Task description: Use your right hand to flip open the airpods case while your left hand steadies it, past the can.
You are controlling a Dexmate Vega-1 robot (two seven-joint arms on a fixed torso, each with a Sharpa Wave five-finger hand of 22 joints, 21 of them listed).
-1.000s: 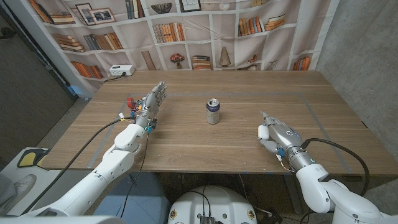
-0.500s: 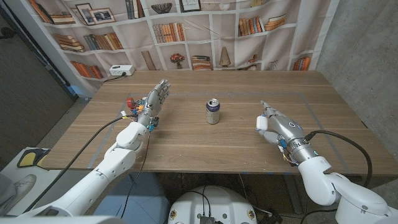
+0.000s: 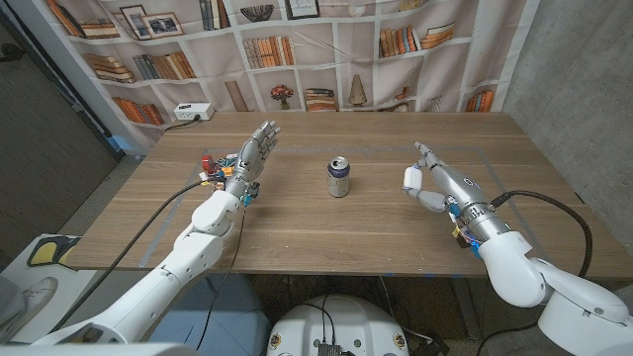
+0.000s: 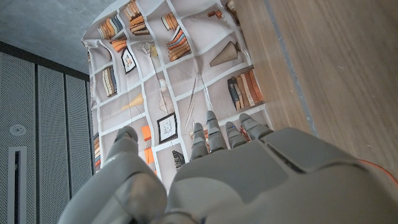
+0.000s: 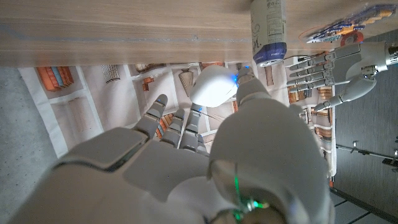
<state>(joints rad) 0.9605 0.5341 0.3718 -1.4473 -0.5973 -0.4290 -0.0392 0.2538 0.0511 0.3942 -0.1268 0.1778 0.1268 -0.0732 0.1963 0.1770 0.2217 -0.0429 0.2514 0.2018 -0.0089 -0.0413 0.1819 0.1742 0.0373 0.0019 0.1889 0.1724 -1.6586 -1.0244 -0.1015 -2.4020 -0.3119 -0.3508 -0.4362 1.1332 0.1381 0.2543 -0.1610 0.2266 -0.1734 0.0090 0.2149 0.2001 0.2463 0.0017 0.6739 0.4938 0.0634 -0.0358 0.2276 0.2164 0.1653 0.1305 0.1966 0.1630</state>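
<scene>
The small silver-and-blue drink can (image 3: 339, 177) stands upright mid-table. Right of it, the right hand (image 3: 435, 184) pinches a white rounded airpods case (image 3: 411, 179) at its thumb side. Well left of the can, the left hand (image 3: 247, 160) hangs empty, fingers straight, slightly apart.

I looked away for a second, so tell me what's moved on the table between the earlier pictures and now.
The right hand, holding the white airpods case, rose higher above the table and moved a little toward the can. The left hand edged slightly forward, holding nothing. The can stayed where it was, upright mid-table.
</scene>
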